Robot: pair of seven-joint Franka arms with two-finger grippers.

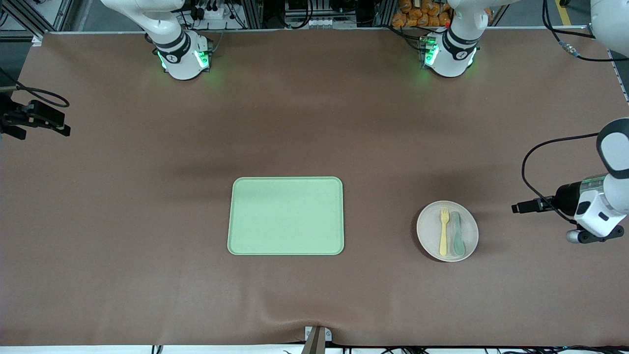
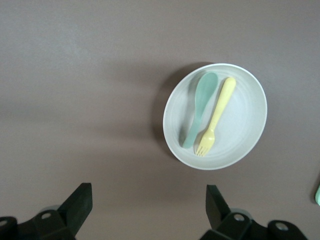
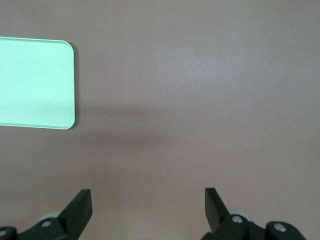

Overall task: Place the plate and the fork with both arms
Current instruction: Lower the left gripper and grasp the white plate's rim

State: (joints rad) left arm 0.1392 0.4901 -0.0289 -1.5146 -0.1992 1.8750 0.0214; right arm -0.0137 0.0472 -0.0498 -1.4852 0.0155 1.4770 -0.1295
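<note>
The pale beige-pink plate [image 1: 469, 245] lies on the table toward the left arm's end. On it the pale-yellow fork [image 1: 443, 231] lies beside a teal spoon [image 1: 457, 234]. In the left wrist view the plate [image 2: 245, 115], fork [image 2: 216, 117] and spoon [image 2: 200, 102] all show. My left gripper [image 2: 149, 195] is open and empty, up in the air over bare table beside the plate; its hand [image 1: 589, 216] shows at the edge of the front view. My right gripper [image 3: 148, 196] is open and empty, held high over the right arm's end of the table [image 1: 44, 120].
A rectangular light-green tray [image 1: 285, 216] lies mid-table, nearer the right arm than the plate is; its corner shows in the right wrist view [image 3: 35, 82]. The brown mat [image 1: 123, 221] covers the table. Cables hang by the left arm's hand.
</note>
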